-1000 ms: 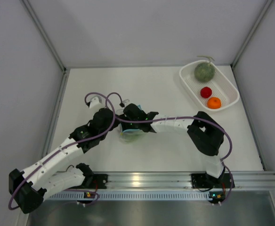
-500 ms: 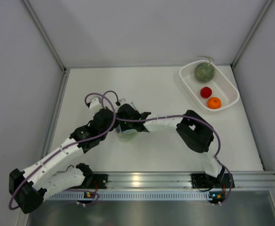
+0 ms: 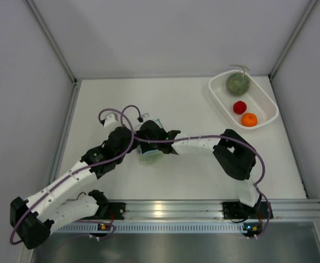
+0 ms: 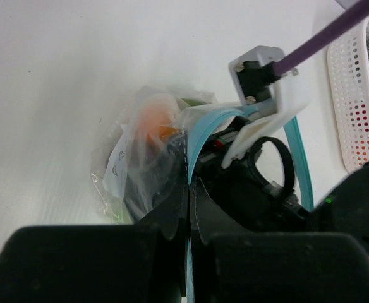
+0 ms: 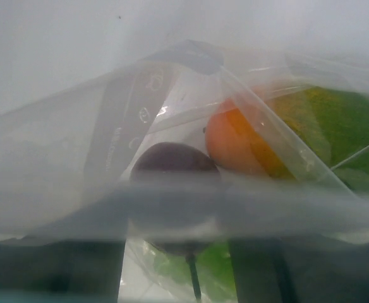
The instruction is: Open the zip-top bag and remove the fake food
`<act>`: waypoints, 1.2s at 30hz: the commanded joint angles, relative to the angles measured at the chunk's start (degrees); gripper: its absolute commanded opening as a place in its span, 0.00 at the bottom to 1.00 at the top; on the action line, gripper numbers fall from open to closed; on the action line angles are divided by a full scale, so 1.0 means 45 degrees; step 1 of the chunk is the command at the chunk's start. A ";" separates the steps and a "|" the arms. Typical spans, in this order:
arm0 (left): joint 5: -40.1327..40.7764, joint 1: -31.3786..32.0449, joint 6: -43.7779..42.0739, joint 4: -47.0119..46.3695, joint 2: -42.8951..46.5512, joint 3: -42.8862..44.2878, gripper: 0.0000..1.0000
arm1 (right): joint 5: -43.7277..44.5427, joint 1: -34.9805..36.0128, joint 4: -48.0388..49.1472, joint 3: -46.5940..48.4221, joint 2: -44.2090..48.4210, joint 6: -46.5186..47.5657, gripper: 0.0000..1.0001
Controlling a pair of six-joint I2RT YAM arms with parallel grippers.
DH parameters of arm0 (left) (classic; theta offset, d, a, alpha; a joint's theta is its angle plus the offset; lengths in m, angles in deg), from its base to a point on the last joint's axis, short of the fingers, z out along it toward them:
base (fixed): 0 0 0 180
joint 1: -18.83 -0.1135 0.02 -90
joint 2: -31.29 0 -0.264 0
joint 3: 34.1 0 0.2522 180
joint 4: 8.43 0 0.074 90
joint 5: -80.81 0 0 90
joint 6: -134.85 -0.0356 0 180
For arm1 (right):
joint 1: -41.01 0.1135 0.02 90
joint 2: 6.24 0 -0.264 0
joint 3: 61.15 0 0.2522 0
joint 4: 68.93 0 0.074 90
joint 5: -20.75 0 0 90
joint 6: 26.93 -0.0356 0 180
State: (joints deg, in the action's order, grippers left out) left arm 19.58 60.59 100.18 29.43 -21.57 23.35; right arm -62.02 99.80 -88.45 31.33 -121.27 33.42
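Note:
The zip-top bag (image 3: pixel 149 157) lies crumpled at the table's middle, its light blue zip strip (image 4: pixel 198 129) curving up. My left gripper (image 4: pixel 189 192) is shut on that strip at the bag's mouth. My right gripper (image 3: pixel 150 133) reaches into the bag from the right. In the right wrist view it (image 5: pixel 178 247) stands open behind a fold of plastic, a dark red piece (image 5: pixel 174 165) between its fingers with narrow gaps on both sides. An orange piece (image 5: pixel 238 142) and leafy green (image 5: pixel 342 123) lie behind it in the bag.
At the back right stands a white perforated basket (image 3: pixel 269 102) with a grey-green melon (image 3: pixel 238 83), a red ball (image 3: pixel 239 107) and an orange ball (image 3: pixel 249 119). Grey walls close the table on three sides. The rail with both arm bases runs along the near edge.
My right gripper pushed left, deeper into the bag, then eased back slightly. The left gripper kept its hold on the strip, and the bag barely shifted.

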 commanded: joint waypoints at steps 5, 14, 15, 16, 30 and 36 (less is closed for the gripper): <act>-0.0047 -0.0002 -0.0284 -0.0277 0.0418 0.0098 0.00 | 0.1011 0.0257 -0.0320 -0.0032 0.2512 0.0845 0.44; -0.0008 -0.0002 -0.0382 -0.0257 0.0712 0.0137 0.00 | 0.1305 0.0276 -0.1141 0.0104 0.4250 0.1452 0.44; 0.0012 -0.0002 -0.0382 -0.0238 0.0712 0.0156 0.00 | 0.1286 0.0257 -0.1374 0.0163 0.4310 0.1587 0.44; 0.0012 -0.0002 -0.0382 -0.0238 0.0731 0.0137 0.00 | 0.1247 0.0257 -0.1454 0.0299 0.4426 0.1647 0.44; 0.0441 -0.0002 -0.0284 -0.0257 0.1220 0.0137 0.00 | 0.1285 0.0296 -0.2158 -0.0400 0.5228 0.2370 0.43; 0.0383 -0.0002 -0.0264 -0.0277 0.1142 0.0098 0.00 | 0.1482 0.0335 -0.2432 -0.0695 0.5345 0.2233 0.43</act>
State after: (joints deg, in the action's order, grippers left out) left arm 19.10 60.70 99.96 27.59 -16.26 24.07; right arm -55.25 100.50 -100.71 29.10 -99.12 43.08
